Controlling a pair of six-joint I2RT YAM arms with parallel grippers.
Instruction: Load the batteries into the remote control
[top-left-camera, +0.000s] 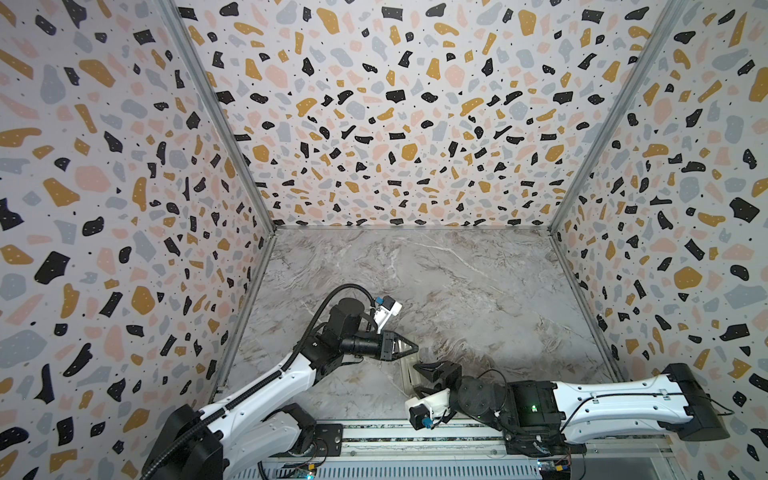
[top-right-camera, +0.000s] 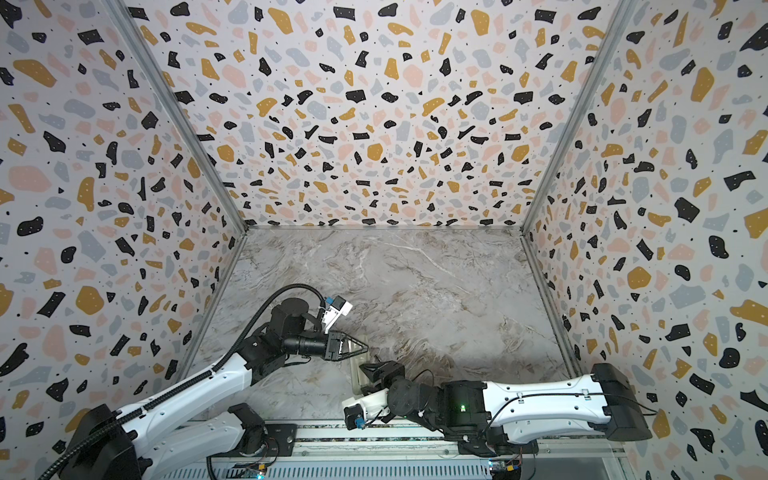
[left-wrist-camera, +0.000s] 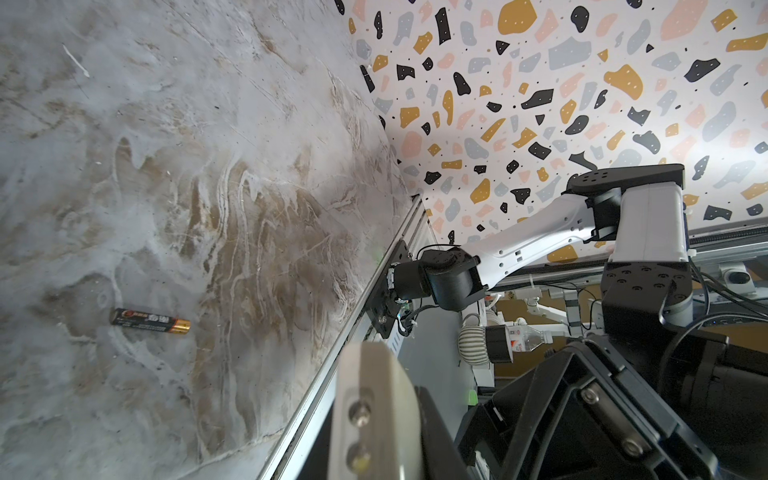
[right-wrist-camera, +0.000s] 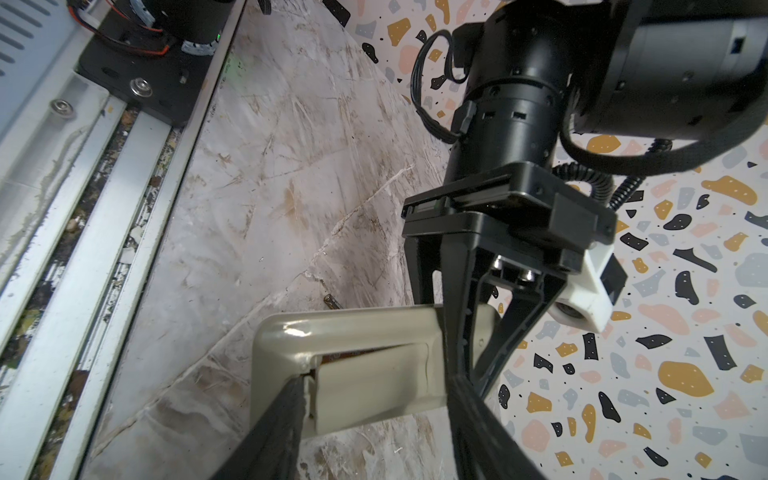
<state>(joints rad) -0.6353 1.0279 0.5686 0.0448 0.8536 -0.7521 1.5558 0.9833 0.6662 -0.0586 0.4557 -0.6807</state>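
My left gripper (top-left-camera: 414, 347) is shut on the beige remote control (right-wrist-camera: 353, 324) and holds it above the table near the front edge; in both top views only a pale strip of the remote (top-right-camera: 356, 372) shows. Its back faces the right wrist camera. The battery cover (right-wrist-camera: 374, 386) sits askew on it, with a thin dark-brown gap along one edge. My right gripper (right-wrist-camera: 376, 382) is open, its fingers (right-wrist-camera: 282, 415) straddling the cover, one tip at the cover's end notch. One battery (left-wrist-camera: 149, 321) lies on the table, and its end (right-wrist-camera: 331, 301) peeks from behind the remote.
Patterned walls close the marble table (top-left-camera: 457, 291) on three sides. A metal rail (top-left-camera: 415, 436) with both arm bases runs along the front edge, close under the grippers.
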